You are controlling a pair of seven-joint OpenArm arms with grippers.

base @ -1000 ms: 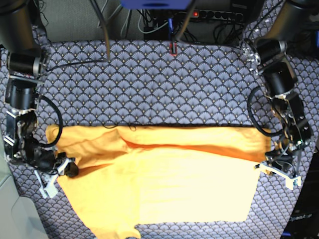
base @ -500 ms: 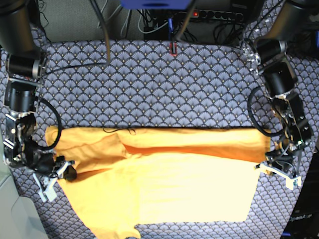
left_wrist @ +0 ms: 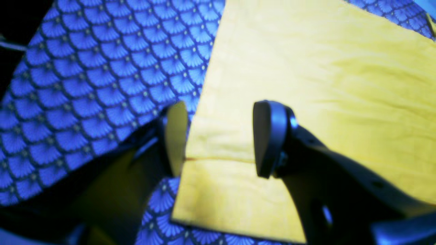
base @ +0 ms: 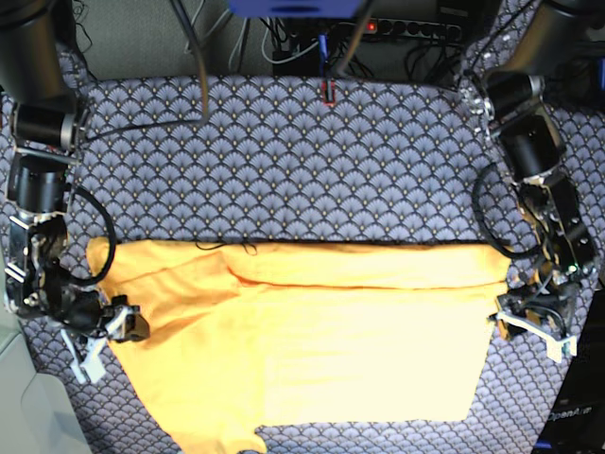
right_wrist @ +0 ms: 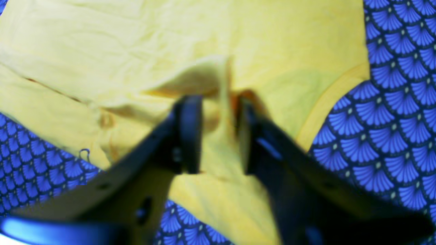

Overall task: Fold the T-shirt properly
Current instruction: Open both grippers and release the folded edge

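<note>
The yellow-orange T-shirt (base: 331,350) lies flat across the near half of the table, its upper part folded down along a straight edge. My left gripper (base: 531,329) is open at the shirt's right edge. In the left wrist view its fingers (left_wrist: 269,136) straddle the hem of the T-shirt (left_wrist: 306,68), which rests on the cloth unpinched. My right gripper (base: 106,333) is at the shirt's left side, by the sleeve. In the blurred right wrist view its jaws stand apart, with a raised ridge of the T-shirt (right_wrist: 136,44) between the fingers (right_wrist: 189,132).
A blue-grey scallop-patterned cloth (base: 284,161) covers the table. Cables and a power strip (base: 406,28) run along the back edge, and a black cable (base: 142,121) lies at the back left. A pale surface (base: 19,416) borders the near left corner.
Both grippers went from shut to open and let go of the shirt. The folded upper part has settled flat, and both grippers have stayed almost in place.
</note>
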